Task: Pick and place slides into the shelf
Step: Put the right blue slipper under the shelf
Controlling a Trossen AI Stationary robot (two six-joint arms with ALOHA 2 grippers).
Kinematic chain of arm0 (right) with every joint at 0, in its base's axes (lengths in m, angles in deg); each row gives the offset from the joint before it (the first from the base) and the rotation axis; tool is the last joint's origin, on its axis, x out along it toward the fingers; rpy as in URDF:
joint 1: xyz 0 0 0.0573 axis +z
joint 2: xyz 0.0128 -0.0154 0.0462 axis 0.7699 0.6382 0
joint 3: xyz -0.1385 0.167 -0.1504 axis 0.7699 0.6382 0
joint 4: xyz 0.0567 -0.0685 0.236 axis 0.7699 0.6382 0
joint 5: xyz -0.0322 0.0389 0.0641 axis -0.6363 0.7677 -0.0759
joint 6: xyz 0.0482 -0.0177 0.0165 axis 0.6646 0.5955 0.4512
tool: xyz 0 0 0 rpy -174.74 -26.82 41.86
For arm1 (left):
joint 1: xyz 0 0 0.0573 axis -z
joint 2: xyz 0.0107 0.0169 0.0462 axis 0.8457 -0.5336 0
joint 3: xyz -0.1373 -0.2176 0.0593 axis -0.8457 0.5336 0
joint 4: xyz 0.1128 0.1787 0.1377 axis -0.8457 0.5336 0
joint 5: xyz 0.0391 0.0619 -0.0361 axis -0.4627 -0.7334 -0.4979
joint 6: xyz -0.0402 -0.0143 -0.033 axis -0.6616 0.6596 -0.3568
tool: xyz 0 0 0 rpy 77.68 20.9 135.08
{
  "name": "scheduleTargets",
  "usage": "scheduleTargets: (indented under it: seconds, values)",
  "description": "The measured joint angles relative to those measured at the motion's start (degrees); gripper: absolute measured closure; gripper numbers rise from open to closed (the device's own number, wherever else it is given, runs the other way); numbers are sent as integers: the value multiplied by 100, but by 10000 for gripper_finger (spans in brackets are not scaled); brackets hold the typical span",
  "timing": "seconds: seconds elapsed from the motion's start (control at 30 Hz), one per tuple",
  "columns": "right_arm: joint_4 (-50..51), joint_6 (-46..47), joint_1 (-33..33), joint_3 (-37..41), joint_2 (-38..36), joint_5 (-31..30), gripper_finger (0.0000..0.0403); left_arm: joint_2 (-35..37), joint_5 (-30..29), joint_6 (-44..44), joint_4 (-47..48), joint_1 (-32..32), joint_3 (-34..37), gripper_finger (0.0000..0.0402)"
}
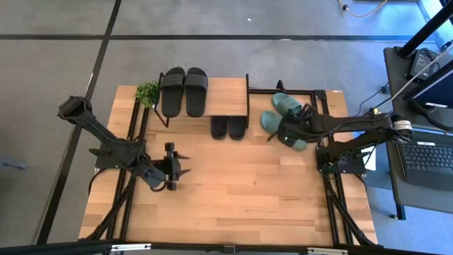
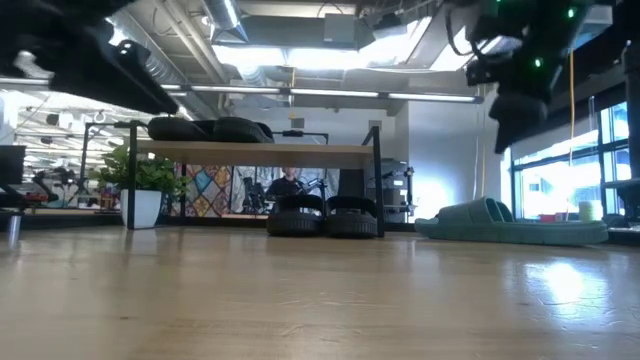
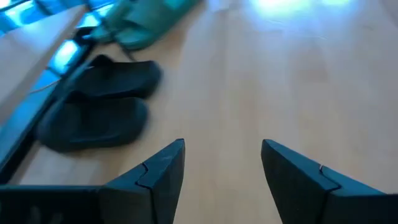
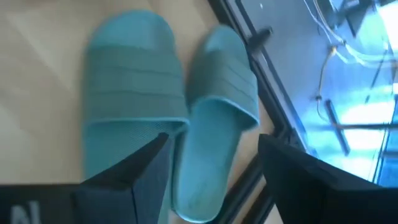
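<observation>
I'd lower my right gripper (image 4: 211, 168), jaws wide, squarely over one teal slide (image 4: 214, 118) at the shelf's (image 1: 226, 95) three o'clock before closing.

The high view looks straight down on the whole light wooden bench (image 1: 233, 184). The low view sits at bench-top height, facing level toward the small wood-topped, black-framed shelf (image 2: 255, 153) and the room behind. The left wrist view looks close along the bench at two black rubber slides (image 3: 99, 106). The right wrist view hangs near above two teal-green rubber slides (image 4: 174, 118), shared with the high view.
</observation>
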Motion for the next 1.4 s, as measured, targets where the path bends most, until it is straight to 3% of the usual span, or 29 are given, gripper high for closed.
scheduleTargets:
  seconds: [0.13, 0.33, 0.47, 0.7, 0.9, 1.03, 1.23, 1.4]
  values:
    - [-111, -139, -404, 394, -261, 6, 161, 79, 478, 269, -125, -650, 0, 198]
    - [-351, -578, -629, 460, -273, 5, 161, 83, 2491, 1186, -378, -2111, 0, 198]
    - [-704, -332, -631, 460, -273, 15, 161, 106, 3333, 1899, -707, -2894, 0, 198]
    - [-904, -263, -632, 460, -265, 506, 161, 946, 3544, 2569, -646, -3560, 0, 198]
    - [-939, -111, -660, 460, -261, 532, 161, 2002, 4843, 3206, -764, -4027, 208, 198]
    - [-1051, -301, -968, 458, -258, 811, 161, 2616, 4997, 3228, -759, -4428, 464, 198]
    - [-1117, -1106, -1828, 457, -255, 878, 176, 3201, 4997, 3193, -792, -4948, 717, 198]
    - [-1365, -2655, -2300, 457, -169, 931, 199, 3296, 4986, 3287, -780, -5167, 801, 198]
